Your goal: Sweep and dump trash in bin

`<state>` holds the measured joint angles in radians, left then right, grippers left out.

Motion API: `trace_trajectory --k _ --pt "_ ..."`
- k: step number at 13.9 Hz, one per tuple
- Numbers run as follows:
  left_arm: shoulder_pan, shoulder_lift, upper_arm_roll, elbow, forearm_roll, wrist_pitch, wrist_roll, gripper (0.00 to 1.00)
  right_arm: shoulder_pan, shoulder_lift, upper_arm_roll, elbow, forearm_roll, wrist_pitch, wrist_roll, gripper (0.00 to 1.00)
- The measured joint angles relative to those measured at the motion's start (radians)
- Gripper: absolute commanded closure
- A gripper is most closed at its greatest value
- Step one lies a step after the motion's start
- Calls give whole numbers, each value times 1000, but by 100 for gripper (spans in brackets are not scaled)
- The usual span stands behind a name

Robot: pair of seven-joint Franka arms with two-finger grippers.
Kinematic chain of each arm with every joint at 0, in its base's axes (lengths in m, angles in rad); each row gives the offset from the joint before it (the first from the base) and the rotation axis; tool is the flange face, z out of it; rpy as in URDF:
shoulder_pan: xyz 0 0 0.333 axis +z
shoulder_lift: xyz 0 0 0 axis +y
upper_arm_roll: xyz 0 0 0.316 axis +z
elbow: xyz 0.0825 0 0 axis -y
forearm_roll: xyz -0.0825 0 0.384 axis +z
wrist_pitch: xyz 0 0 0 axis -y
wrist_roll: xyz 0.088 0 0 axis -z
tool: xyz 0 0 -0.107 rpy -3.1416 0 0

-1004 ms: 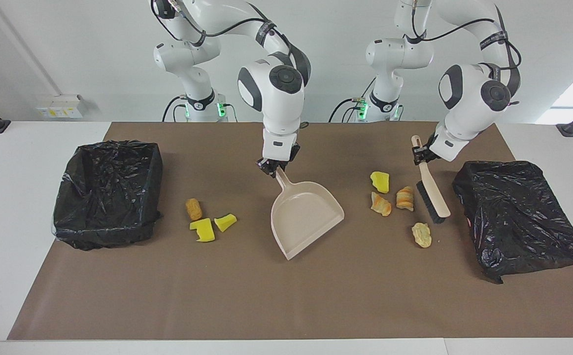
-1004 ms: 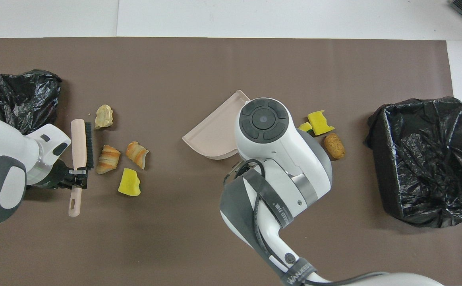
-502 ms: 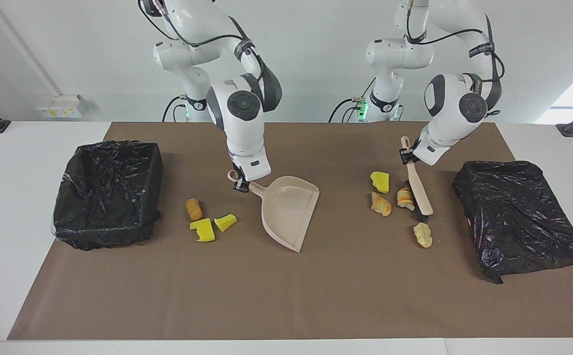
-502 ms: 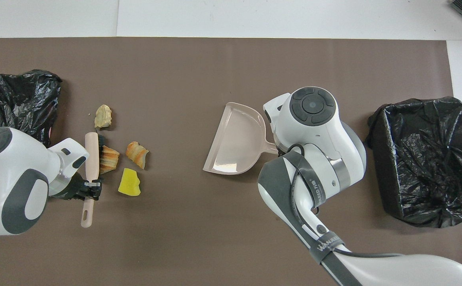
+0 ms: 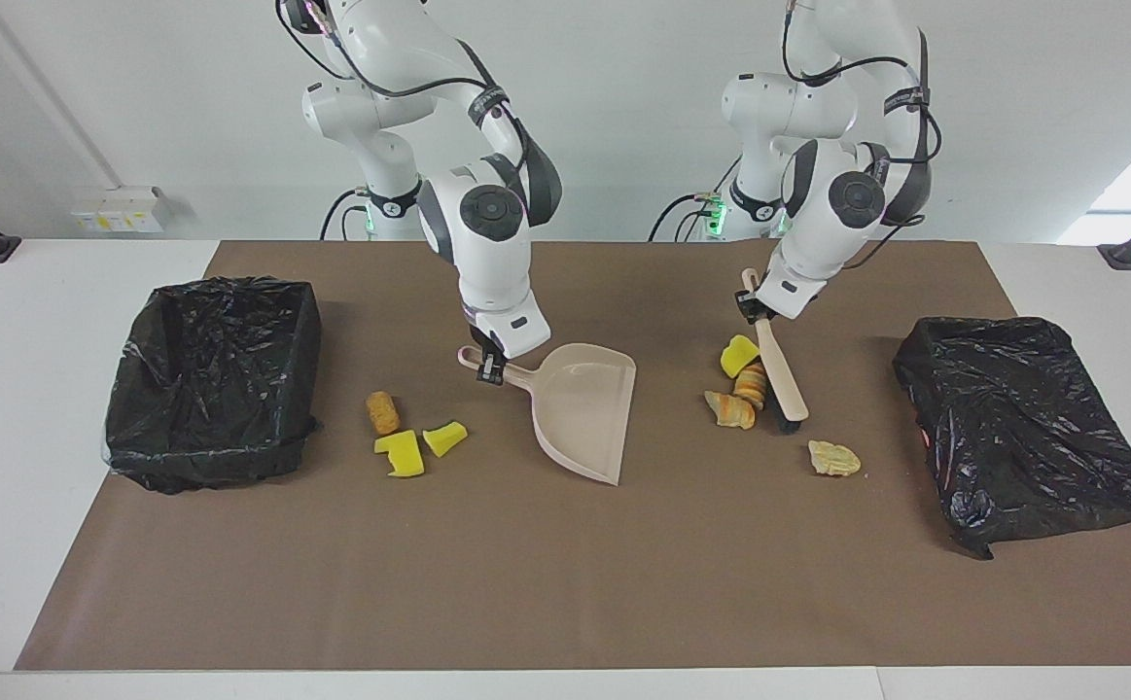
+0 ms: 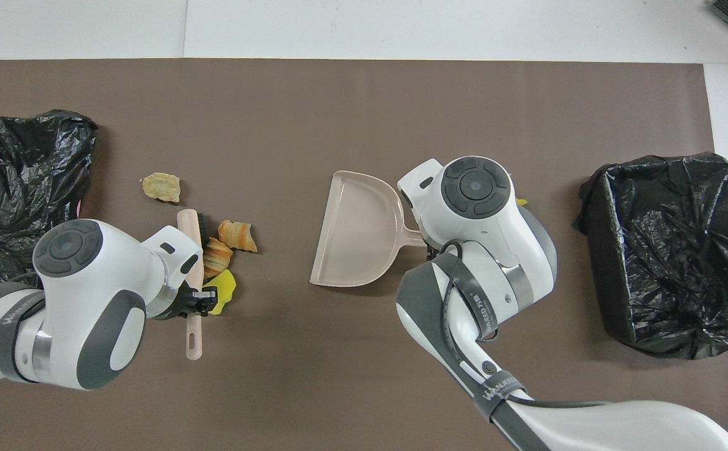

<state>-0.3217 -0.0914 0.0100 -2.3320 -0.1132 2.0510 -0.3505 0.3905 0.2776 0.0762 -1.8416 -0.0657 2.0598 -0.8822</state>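
My right gripper (image 5: 490,369) is shut on the handle of the beige dustpan (image 5: 584,408), whose mouth faces the left arm's end of the mat. My left gripper (image 5: 748,306) is shut on the handle of the beige brush (image 5: 781,374). The brush's bristles rest against a clump of trash: a yellow wedge (image 5: 738,355) and two striped lumps (image 5: 750,382). A tan lump (image 5: 832,457) lies apart, farther from the robots. More trash lies beside the dustpan toward the right arm's end: a tan lump (image 5: 382,412) and two yellow wedges (image 5: 400,453). In the overhead view my right arm hides most of these.
An open bin lined with a black bag (image 5: 210,379) stands at the right arm's end of the brown mat (image 5: 565,583). A second black-bagged box (image 5: 1022,428) sits at the left arm's end. White table borders the mat.
The right gripper carried the dustpan toward the right arm's end and turned its mouth toward the brush. The left gripper swept the brush toward the dustpan, pushing the striped lumps and yellow wedge along.
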Motion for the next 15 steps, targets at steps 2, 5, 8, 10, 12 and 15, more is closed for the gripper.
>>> trace_trajectory --k 2,5,8,10,12,15 --pt "-55 4 0 -3 -47 57 -48 100 11 10 2 -8 1 31 0 100" --pt "-133 10 -1 -3 -83 113 -111 100 12 13 3 -11 1 41 -1 100" --pt "-196 15 -1 8 -125 152 -120 100 12 13 3 -11 1 41 -1 100" --pt "-231 27 -2 40 -128 152 -129 100 12 13 3 -12 1 41 -1 100" --pt "-236 34 3 79 -129 78 -144 100 12 13 3 -12 1 41 -1 100" --pt "-165 32 25 136 -129 -178 -198 100 12 13 3 -12 1 41 -1 100"
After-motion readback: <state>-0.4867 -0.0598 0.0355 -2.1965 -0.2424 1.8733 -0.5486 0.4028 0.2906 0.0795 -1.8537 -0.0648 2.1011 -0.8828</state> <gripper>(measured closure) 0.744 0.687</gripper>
